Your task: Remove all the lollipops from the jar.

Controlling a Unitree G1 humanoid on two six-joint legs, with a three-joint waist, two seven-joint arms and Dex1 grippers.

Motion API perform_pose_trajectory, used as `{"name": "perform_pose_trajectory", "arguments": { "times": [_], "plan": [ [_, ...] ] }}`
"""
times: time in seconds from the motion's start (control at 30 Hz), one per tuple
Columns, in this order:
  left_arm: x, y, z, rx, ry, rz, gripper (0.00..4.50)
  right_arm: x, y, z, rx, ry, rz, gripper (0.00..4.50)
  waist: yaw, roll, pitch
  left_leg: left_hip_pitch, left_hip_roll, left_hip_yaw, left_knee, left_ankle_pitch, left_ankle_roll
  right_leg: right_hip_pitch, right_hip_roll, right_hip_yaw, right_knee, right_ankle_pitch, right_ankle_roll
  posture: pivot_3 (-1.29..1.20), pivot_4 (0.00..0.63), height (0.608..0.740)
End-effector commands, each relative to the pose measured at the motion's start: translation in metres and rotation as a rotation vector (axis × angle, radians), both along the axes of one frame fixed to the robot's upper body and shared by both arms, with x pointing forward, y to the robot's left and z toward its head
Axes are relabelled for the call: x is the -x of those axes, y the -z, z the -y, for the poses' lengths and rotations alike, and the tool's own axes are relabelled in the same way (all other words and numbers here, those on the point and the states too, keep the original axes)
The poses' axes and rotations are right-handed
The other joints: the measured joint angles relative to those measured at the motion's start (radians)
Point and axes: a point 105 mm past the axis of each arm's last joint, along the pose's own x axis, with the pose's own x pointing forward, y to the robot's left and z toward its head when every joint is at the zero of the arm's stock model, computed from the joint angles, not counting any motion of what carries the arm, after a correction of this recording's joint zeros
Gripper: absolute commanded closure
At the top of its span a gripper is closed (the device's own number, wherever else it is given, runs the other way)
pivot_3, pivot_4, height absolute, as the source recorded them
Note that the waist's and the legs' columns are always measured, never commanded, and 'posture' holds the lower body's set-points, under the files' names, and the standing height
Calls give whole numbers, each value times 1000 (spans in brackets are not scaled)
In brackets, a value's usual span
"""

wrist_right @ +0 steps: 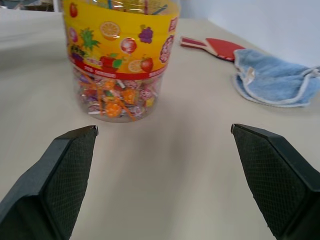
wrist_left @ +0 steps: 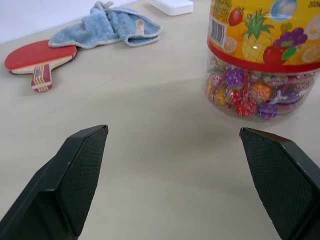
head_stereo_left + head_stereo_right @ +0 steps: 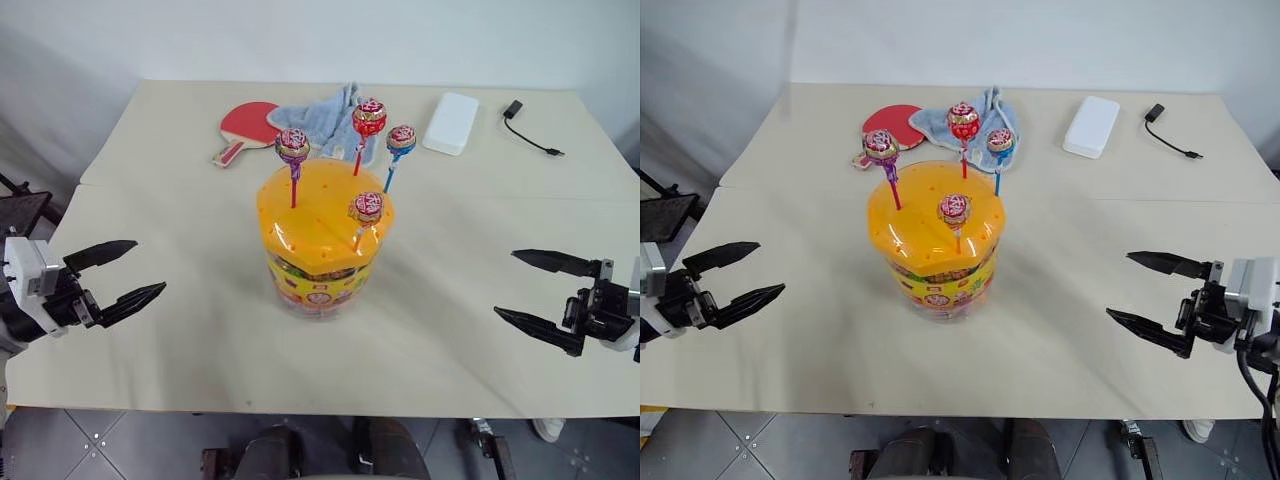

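The jar (image 3: pixel 322 262), a clear tub with a yellow-red fruit label and a domed orange lid, stands mid-table. Several lollipops stick upright out of the lid: a purple one (image 3: pixel 292 146), a red one (image 3: pixel 369 118), a blue one (image 3: pixel 401 139) and an orange-red one (image 3: pixel 366 207) at the front. More wrapped candies lie inside the jar (image 2: pixel 250 95). My left gripper (image 3: pixel 128 272) hangs open well to the left of the jar, above the table's left side. Far to the right, my right gripper (image 3: pixel 535 290) is open too. Neither holds anything.
Behind the jar lie a red table-tennis paddle (image 3: pixel 243 127) and a crumpled blue cloth (image 3: pixel 325 118). A white box (image 3: pixel 451 122) and a black cable (image 3: pixel 528 130) rest at the back right. The beige table (image 3: pixel 180 330) extends below both grippers.
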Motion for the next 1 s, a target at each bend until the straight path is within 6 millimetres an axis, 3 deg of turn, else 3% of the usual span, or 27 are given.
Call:
{"name": "perform_pose_trajectory", "arguments": {
  "times": [0.03,0.13,0.2,0.27,0.4,0.5,0.73,0.97,1.0],
  "plan": [
    [0,-4,1,34,17,-10,0,1,-11,-2,-47,-6,47,28,0,0,0,0,0,0,0,0,0,0,0,0,0,0,0,0,150,740],
    [-1,-31,11,200,68,67,0,1,-26,-9,-136,-16,110,28,1,0,0,0,0,0,1,0,0,0,0,0,0,0,0,0,150,740],
    [9,-53,28,268,191,67,0,10,-56,-10,-264,-30,155,28,1,1,1,0,0,-1,2,0,0,0,0,0,1,0,0,0,150,740],
    [15,-69,39,321,274,54,0,17,-68,-16,-268,-49,154,28,2,1,1,-1,0,-2,2,0,0,0,-1,0,4,0,0,0,150,740],
    [23,-88,78,303,480,26,0,24,-88,-30,-282,-74,178,28,3,1,1,-1,0,-4,2,0,0,2,0,-1,2,0,0,0,150,740],
    [18,-97,106,255,580,57,0,26,-89,-39,-260,-102,189,28,7,0,1,0,-1,-4,3,0,0,3,0,-1,1,0,0,0,150,740],
    [-10,-112,166,271,693,135,0,25,-68,-42,-145,-159,165,28,25,0,1,0,-4,-3,5,1,2,5,6,-1,2,2,4,0,150,740],
    [-28,-109,191,267,711,37,0,27,-67,-54,-196,-225,175,28,25,0,1,-1,-5,-2,6,2,3,5,8,-1,1,3,6,0,150,740],
    [-30,-110,192,273,710,32,425,27,-68,-54,-215,-227,179,0,25,0,1,-1,-5,-3,6,2,3,6,8,-1,1,3,6,0,150,740]
  ]
}}
